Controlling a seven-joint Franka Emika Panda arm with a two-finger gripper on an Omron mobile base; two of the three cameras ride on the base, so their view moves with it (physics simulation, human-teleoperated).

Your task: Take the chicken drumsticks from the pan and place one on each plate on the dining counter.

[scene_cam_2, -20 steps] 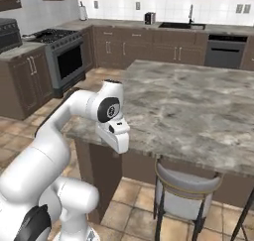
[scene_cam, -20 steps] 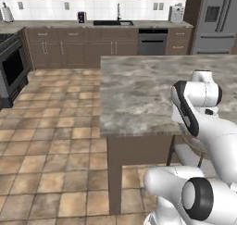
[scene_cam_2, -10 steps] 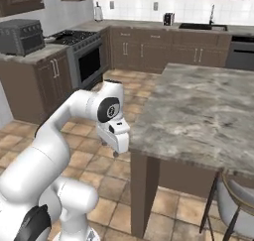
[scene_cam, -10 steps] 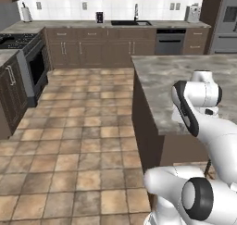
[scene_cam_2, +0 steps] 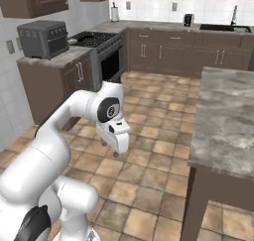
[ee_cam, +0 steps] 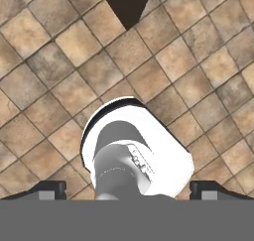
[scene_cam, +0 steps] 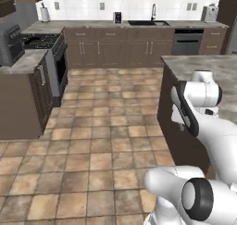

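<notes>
My gripper (scene_cam_2: 110, 149) hangs off the folded arm and points straight down over the tiled floor, left of the dining counter (scene_cam_2: 229, 113). In the hand view its fingertips (ee_cam: 50, 188) stand far apart at the bottom corners, so the gripper (ee_cam: 129, 189) is open with nothing held. The dining counter's (scene_cam: 210, 65) grey-brown marbled top runs along the right side behind the arm. The pan, the chicken drumsticks and the plates are out of view.
A stove (scene_cam_2: 97, 37) with a dark oven door stands at the far left wall, with a toaster oven (scene_cam_2: 42, 38) on the short counter beside it. A sink (scene_cam: 148, 22) sits in the back counter. Brown floor tiles (scene_cam: 102, 127) lie open between the counters.
The whole picture has shifted, so the base has moved: the dining counter slid off to the right and the stove corner came into view. The arm's pose and the open gripper are unchanged.
</notes>
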